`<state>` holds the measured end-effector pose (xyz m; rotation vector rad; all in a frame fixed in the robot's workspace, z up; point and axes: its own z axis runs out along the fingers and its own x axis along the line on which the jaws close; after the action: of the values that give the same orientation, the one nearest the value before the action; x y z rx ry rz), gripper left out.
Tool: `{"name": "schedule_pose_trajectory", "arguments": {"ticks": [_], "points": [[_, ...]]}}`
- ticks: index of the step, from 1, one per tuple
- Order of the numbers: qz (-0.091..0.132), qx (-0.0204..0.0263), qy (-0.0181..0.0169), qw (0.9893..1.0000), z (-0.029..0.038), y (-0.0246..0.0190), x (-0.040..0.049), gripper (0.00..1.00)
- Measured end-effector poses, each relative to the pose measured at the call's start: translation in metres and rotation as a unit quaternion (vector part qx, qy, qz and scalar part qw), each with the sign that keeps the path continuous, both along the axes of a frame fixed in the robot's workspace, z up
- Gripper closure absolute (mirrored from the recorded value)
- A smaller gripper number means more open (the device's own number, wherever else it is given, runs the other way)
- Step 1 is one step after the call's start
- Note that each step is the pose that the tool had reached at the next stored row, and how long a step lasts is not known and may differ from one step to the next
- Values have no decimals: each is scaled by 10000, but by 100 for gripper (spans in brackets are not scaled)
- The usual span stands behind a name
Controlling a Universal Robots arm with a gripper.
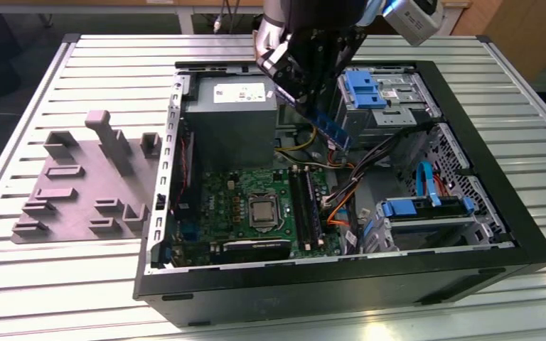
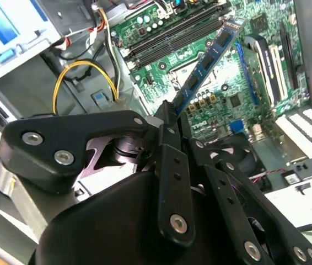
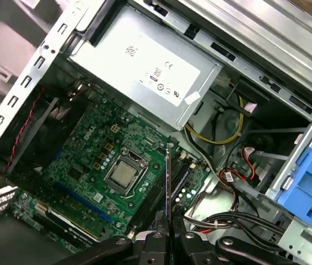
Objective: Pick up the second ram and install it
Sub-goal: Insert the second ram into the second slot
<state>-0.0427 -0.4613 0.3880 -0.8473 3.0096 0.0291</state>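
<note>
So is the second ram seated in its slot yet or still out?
Out. The second ram is clamped in the gripper, tilted in the air above the green motherboard, clear of the slots.

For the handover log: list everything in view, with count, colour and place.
PC case: one, black, open on the slatted table.
Circuit board: one, green, on the case floor.
Power supply: one, grey, beside the board.
Drive bays: two, blue-fronted, at the exterior view's right.
Holder plate: one, grey, on the table at the exterior view's left of the case.
Second ram: one, dark blue, held tilted above the board.
Gripper: one, black, shut on the ram.
</note>
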Motion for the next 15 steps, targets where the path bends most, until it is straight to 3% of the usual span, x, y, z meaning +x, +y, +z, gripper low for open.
{"name": "schedule_pose_trajectory", "arguments": {"ticks": [3, 7, 11, 15], "points": [[-257, -2, 0, 9997, -4, 0, 0, 86], [-606, -7, 0, 9982, -10, 0, 0, 86], [-937, -13, 0, 9956, -16, 0, 0, 86], [-1255, -15, 0, 9921, -22, 0, 0, 86]]}}
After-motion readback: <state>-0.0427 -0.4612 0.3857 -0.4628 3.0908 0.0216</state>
